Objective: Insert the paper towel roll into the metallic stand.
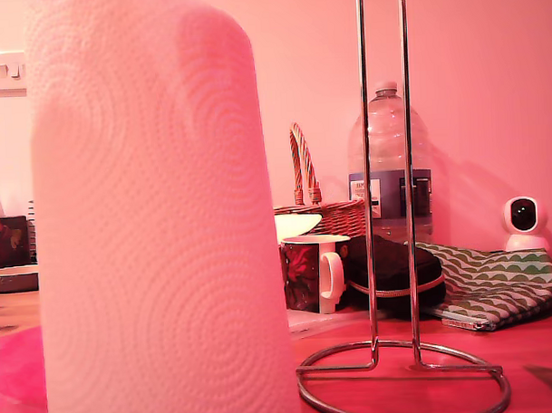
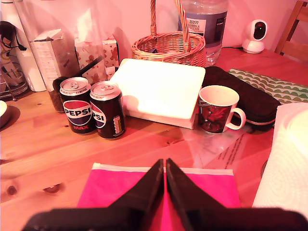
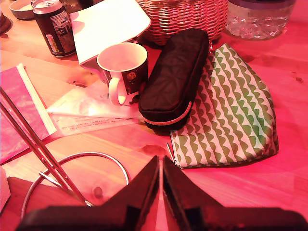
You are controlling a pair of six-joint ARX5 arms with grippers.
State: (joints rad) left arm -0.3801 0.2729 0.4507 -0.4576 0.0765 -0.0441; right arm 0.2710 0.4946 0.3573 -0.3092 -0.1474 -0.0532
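Probably the tall white embossed paper towel roll [image 1: 154, 220], upright beside the empty chrome wire stand [image 1: 391, 257], is light and soft, so my first gripper [image 2: 165, 166] and second gripper [image 3: 160, 163], both closed and empty, should open wide and squeeze its middle gently.

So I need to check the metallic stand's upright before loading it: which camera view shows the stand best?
The exterior view: the metallic stand shows there with its whole ring base and both rods rising out of frame. The second wrist view catches only part of the ring and the slanting lower rods. The first wrist view doesn't show it clearly.
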